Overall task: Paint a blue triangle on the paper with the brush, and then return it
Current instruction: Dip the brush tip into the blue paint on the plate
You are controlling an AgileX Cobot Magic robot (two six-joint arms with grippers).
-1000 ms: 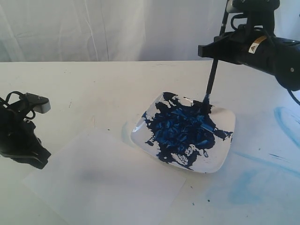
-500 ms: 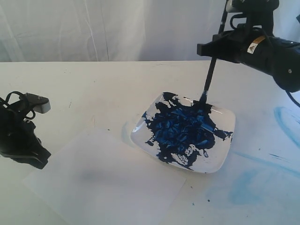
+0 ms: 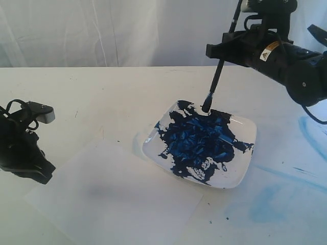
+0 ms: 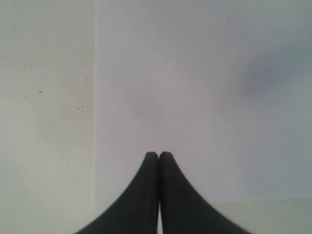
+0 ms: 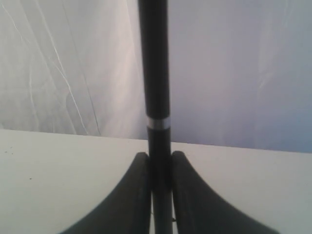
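1. Two arms are in sight, one at each side of the table (image 3: 102,92).
2. Over on the right, the right gripper (image 3: 220,52) is clamped on the brush (image 3: 214,84), its fingers pressed against the black handle just behind the silver band, as the right wrist view shows.
3. That brush leans, handle up toward the curtain (image 3: 102,30). Its dark tip is down at the far edge of the dish (image 3: 244,130), right by the blue paint (image 3: 196,140). I cannot tell whether the tip touches the paint.
4. Thick dark blue paint covers most of the dish, with white showing at its rim.
5. Near the front lies the paper (image 3: 117,199), flat and plain white, one corner just beside the dish.
6. On the left, the left gripper (image 3: 41,172) sits low at the paper's left edge. Its fingers are pressed together with nothing between them, and in the left wrist view their tips are over the sheet.
7. Pale blue smears (image 3: 265,204) mark the table to the right of the dish.
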